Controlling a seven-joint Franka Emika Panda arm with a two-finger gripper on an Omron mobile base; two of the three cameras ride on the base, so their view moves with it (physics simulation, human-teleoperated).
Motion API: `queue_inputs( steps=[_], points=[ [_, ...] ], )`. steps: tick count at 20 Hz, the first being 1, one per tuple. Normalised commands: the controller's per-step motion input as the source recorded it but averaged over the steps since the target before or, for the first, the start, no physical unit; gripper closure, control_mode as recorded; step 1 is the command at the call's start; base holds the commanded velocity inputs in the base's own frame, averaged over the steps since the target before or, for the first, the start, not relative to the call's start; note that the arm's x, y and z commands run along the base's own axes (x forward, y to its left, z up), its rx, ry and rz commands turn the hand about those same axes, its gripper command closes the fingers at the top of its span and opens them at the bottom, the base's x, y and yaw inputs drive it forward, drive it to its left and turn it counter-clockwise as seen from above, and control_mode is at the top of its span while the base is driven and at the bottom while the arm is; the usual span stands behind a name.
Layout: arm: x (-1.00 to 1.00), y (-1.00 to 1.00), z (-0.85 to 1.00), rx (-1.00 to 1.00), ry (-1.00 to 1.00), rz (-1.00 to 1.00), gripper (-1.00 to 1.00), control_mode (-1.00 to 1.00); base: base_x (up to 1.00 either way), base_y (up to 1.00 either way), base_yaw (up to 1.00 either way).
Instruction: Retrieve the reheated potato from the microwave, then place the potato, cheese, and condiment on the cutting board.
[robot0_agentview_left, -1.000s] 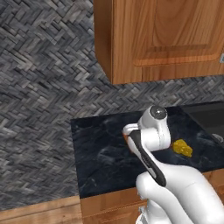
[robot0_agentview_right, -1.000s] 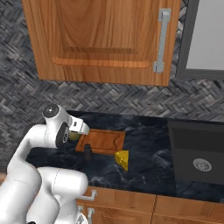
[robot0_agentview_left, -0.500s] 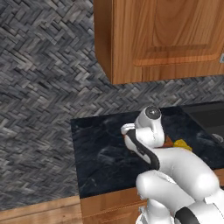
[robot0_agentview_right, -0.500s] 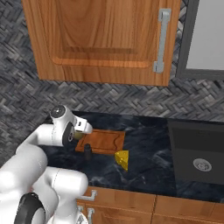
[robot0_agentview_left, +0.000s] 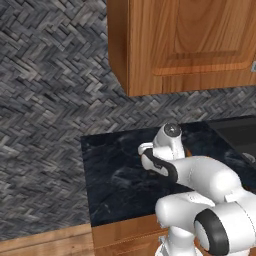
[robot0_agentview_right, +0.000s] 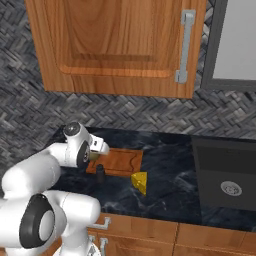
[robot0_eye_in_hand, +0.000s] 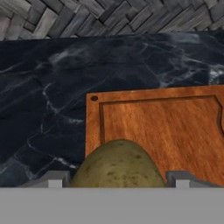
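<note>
Two fingertips of my pincer (robot0_eye_in_hand: 116, 179) pinch the potato (robot0_eye_in_hand: 117, 164) (olive-tan) over the cutting board (robot0_eye_in_hand: 175, 127) beneath it.

Grey herringbone wall (robot0_agentview_left: 50, 125); wooden cabinet (robot0_agentview_right: 120, 45) (metal handle (robot0_agentview_right: 184, 47)); dark marble counter (robot0_agentview_left: 120, 175); sink (robot0_agentview_right: 227, 175)

Potato (robot0_eye_in_hand: 118, 164) over cutting board's (robot0_agentview_right: 122, 161) left end; condiment (robot0_agentview_right: 100, 174), cheese (robot0_agentview_right: 140, 182) before it.

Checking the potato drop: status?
Gripper shut on potato, over cutting board near edge. Cheese and condiment on counter beside the board. Nothing blocking.
</note>
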Motion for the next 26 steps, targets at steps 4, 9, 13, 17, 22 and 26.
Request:
queue_inputs(
  steps=[4,9,13,17,22,26],
  points=[
    [0.15,-0.02,-0.23,-0.01,0.00,0.00,1.00,-1.00,0.00,0.00,0.00],
    [0.11,-0.01,-0.25,0.00,0.00,0.00,1.00,-1.00,0.00,0.00,0.00],
    [0.16,-0.07,-0.18,0.00,0.00,0.00,1.00,-1.00,0.00,0.00,0.00],
    [0.19,-0.10,-0.18,0.00,0.00,0.00,1.00,-1.00,0.00,0.00,0.00],
    [0.09,-0.07,-0.11,0.00,0.00,0.00,1.00,-1.00,0.00,0.00,0.00],
    [0.09,0.00,-0.04,0.00,0.01,0.00,1.00,-1.00,0.00,0.00,0.00]
  ],
)
